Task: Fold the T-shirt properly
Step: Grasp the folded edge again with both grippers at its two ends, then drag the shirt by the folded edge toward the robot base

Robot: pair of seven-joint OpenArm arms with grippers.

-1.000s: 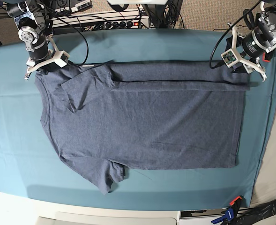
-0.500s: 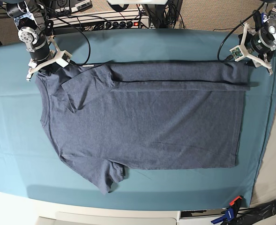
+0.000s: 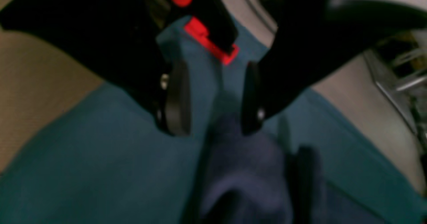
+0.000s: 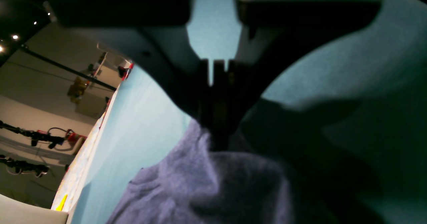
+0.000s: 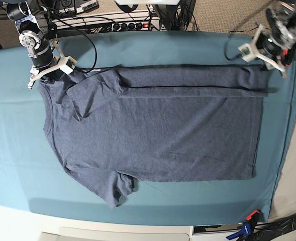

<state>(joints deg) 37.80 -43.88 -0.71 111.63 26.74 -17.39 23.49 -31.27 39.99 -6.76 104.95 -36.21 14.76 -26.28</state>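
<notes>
The blue-grey T-shirt lies flat on the teal table cloth, neck to the left, with its far edge folded over into a narrow band. My right gripper is at the shirt's far-left shoulder corner. The right wrist view shows this gripper shut on a pinch of the T-shirt. My left gripper hovers off the far-right hem corner. In the left wrist view the left gripper is open, with only teal cloth between its fingers and the shirt corner below.
A power strip and cables run along the table's far edge behind the cloth. A blue and orange clamp grips the front right corner. The cloth's right edge drops off close to the shirt's hem.
My left gripper has moved away from the shirt's far-right corner, down and toward the far side. The right gripper stays on the shoulder corner, barely shifted. The shirt has not moved.
</notes>
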